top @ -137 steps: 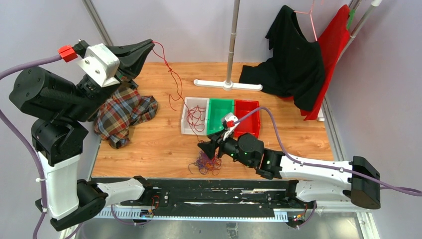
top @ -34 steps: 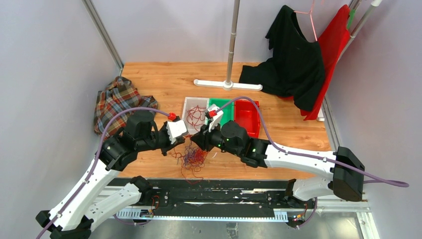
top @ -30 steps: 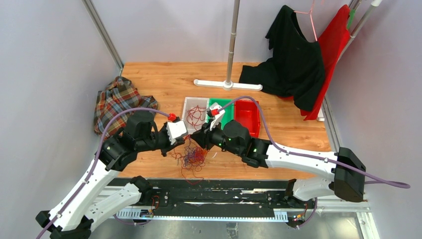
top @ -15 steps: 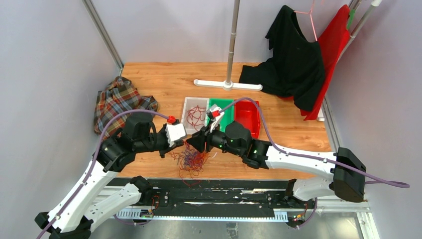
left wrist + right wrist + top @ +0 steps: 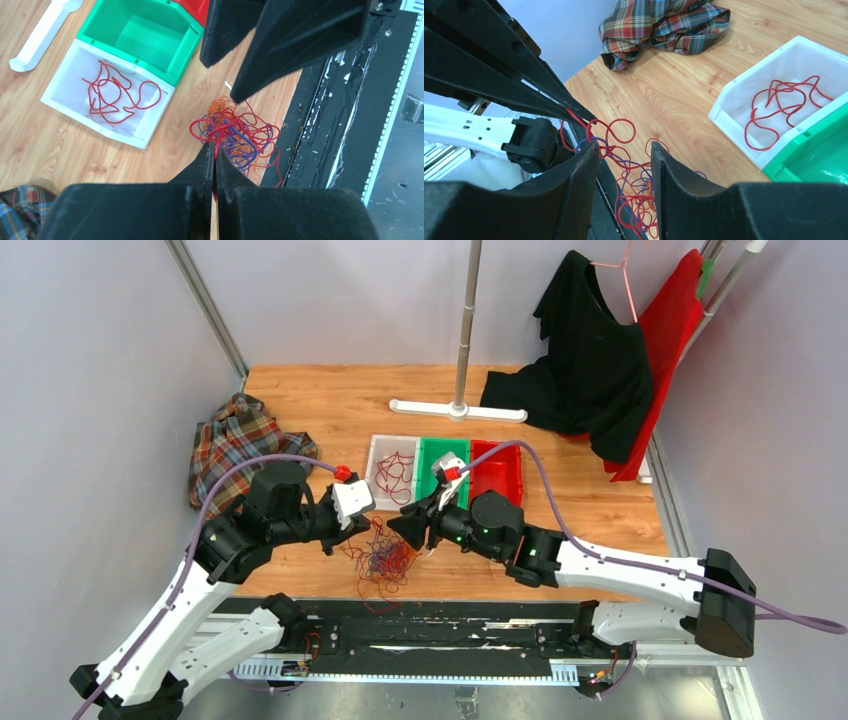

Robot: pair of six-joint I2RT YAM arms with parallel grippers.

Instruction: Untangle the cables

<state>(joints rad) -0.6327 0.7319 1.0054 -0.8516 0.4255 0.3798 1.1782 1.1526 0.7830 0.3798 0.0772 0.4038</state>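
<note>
Bright, even, diffuse light — soft faint shadows — nearest foreground slightly soft in wrist views.

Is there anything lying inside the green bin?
No, the green bin shows only its bare floor in the left wrist view; the red wire lies in the white bin beside it.

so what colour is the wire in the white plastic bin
Red: the thin wire shows clearest in left wrist view.

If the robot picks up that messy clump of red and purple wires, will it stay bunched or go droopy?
Probably droopy: the cables lie in loose curly loops, so strands would likely dangle. Being thin, they look light. Pulling the red strand in the left gripper may drag the whole clump, since colours intertwine.
</note>
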